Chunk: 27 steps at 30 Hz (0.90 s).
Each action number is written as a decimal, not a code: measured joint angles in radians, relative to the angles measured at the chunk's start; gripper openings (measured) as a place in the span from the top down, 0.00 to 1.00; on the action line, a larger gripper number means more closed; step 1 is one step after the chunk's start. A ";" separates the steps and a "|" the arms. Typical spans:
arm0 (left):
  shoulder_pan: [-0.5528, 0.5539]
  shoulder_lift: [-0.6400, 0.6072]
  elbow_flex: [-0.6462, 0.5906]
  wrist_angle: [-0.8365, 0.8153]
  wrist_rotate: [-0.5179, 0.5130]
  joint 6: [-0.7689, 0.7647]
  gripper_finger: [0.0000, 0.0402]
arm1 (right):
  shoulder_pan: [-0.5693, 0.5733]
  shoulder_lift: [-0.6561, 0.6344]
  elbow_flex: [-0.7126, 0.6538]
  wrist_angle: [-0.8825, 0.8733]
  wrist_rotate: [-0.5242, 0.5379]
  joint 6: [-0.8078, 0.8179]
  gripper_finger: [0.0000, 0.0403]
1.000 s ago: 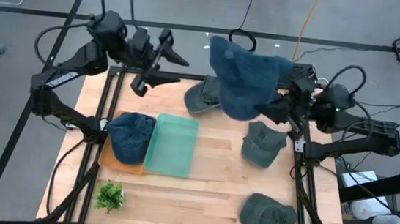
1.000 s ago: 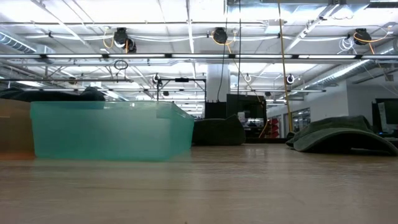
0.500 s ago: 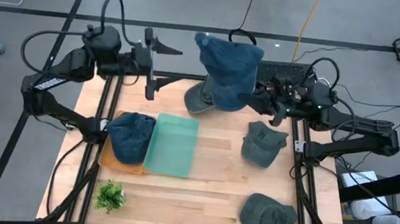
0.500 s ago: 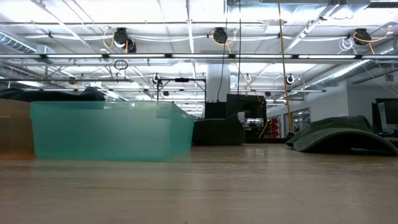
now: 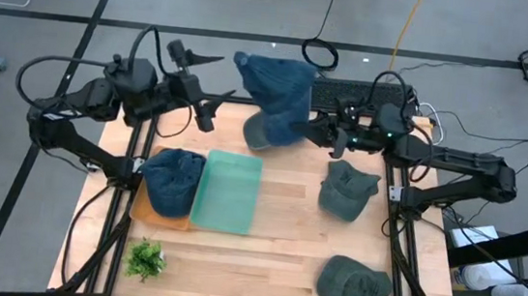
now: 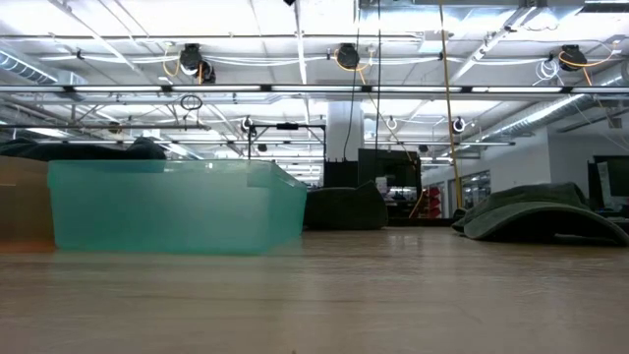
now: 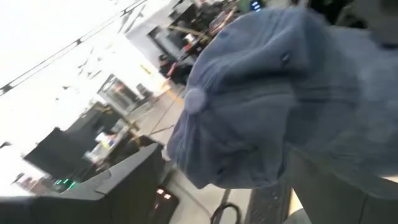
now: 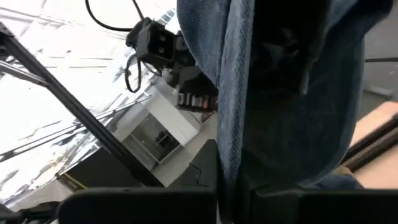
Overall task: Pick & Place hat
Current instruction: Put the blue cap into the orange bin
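A blue denim hat (image 5: 274, 91) hangs in the air over the table's far edge. My right gripper (image 5: 320, 132) is shut on it and reaches in from the right. My left gripper (image 5: 211, 77) is open, raised just left of the hat and apart from it. The left wrist view shows the hat's crown with its top button (image 7: 196, 99). In the right wrist view the hat's cloth (image 8: 280, 74) fills most of the picture's right half, its edge between the fingers. A second blue hat (image 5: 171, 180) lies in an orange tray (image 5: 146, 216) beside a teal bin (image 5: 226, 191). My right gripper holds the blue hat at its right-hand edge (image 5: 303, 125), coming in roughly level from the table's right. The fingers pinch the hat's edge between them. The hat is lifted clear of the table and hangs slack around the gripper.
Three green hats lie on the table: one at the far edge under the raised hat (image 5: 257, 136), one right of centre (image 5: 347, 190), one at the near right corner (image 5: 352, 288). A small plant (image 5: 145, 258) stands near left. The teal bin (image 6: 172, 206) fills the low view's left.
My right gripper has carried the blue hat toward the table's left along the far edge, nearer my left gripper, and the hat has turned as it went. My left arm has drawn back a little toward the left, and its open fingers have turned.
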 joint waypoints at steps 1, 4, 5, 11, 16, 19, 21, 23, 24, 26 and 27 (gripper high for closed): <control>-0.002 0.001 0.000 0.010 -0.022 0.000 0.15 | 0.000 0.009 0.000 0.016 -0.013 0.001 1.00; -0.002 0.001 0.000 0.043 -0.048 -0.003 0.15 | 0.000 0.035 0.000 0.052 -0.037 0.007 1.00; -0.002 0.000 0.000 0.048 -0.049 -0.003 0.15 | 0.000 0.045 0.000 0.060 -0.037 0.014 1.00; -0.002 0.010 0.000 0.048 -0.050 -0.003 0.15 | -0.001 0.087 0.000 0.106 -0.054 0.030 1.00; 0.000 0.034 0.001 0.041 -0.050 0.005 0.15 | -0.001 0.116 0.000 0.137 -0.069 0.035 1.00; 0.005 0.049 0.000 0.026 -0.067 0.018 0.15 | -0.001 0.116 0.000 0.157 -0.091 0.052 1.00; 0.005 0.061 0.000 0.033 -0.105 0.024 0.15 | -0.001 0.115 0.000 0.156 -0.091 0.048 1.00; 0.006 0.062 0.000 0.020 -0.131 0.038 0.16 | -0.001 0.116 0.000 0.150 -0.089 0.048 1.00; 0.006 0.062 0.000 0.021 -0.131 0.045 0.18 | -0.001 0.116 0.000 0.150 -0.089 0.047 1.00; 0.006 0.061 0.000 0.027 -0.126 0.048 0.23 | -0.005 0.113 0.000 0.150 -0.090 0.046 1.00; 0.006 0.060 0.000 0.030 -0.123 0.047 0.27 | -0.006 0.112 0.000 0.152 -0.090 0.046 1.00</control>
